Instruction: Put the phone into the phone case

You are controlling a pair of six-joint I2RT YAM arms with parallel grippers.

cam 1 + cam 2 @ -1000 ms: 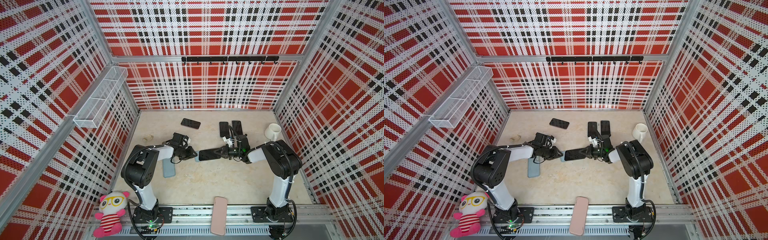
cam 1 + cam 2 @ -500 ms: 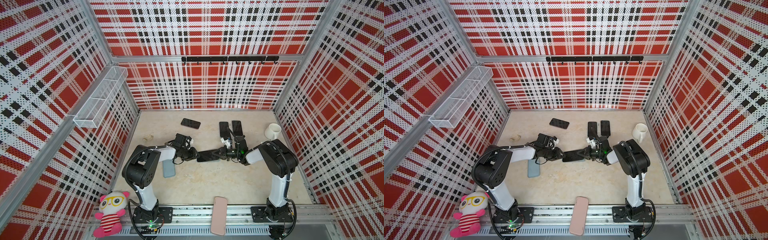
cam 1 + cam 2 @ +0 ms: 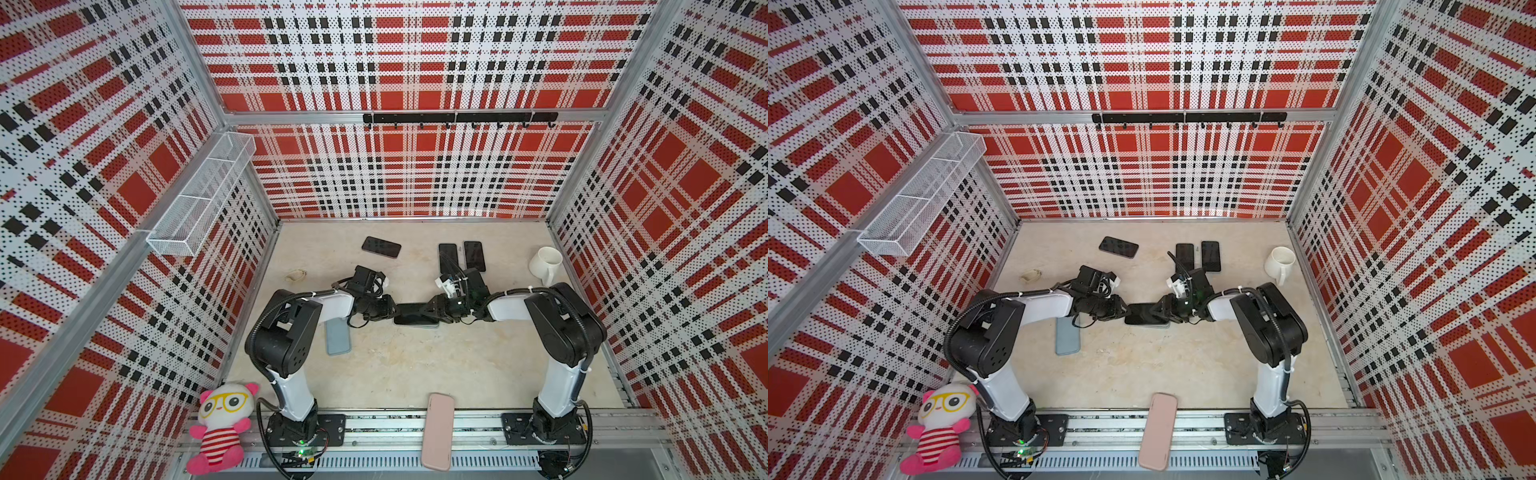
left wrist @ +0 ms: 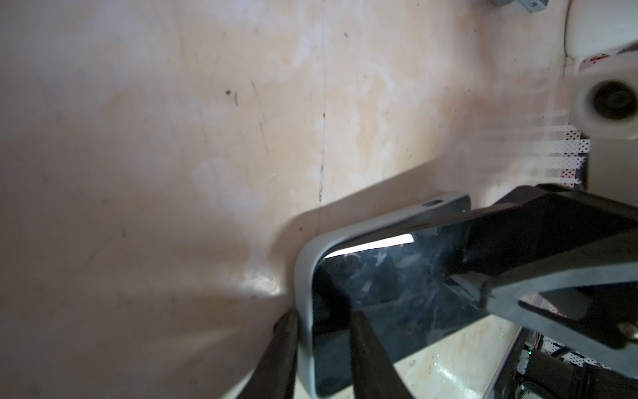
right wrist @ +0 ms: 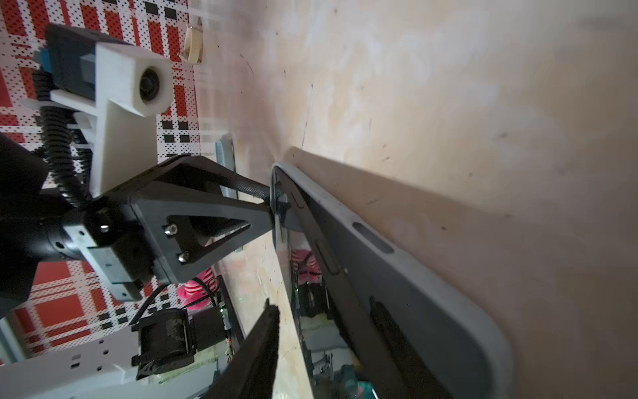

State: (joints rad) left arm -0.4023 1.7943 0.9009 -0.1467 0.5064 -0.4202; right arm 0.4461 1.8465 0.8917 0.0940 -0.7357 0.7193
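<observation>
Seating step, I reckon. Phone [image 3: 415, 318] lies mid bench [image 3: 395, 365], and the end by left pincer [image 4: 321, 321] is tucked into grey case [image 4: 305, 262]. Other end looks unseated, can't tell for sure. Left pincer is nearly closed, clamping case end. Right pincer [image 3: 432, 312] is parted, straddles phone, no squeeze. Next: you press loose end down while left one anchors. Second ago: right pincer was clamped on phone, well short of left one.

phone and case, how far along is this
Done: black phone lies in the grey phone case. In hand: left gripper pinches the case's end; right gripper stands open over the phone. Left: one long edge sits raised above the rim and likely needs pressing flush.
</observation>
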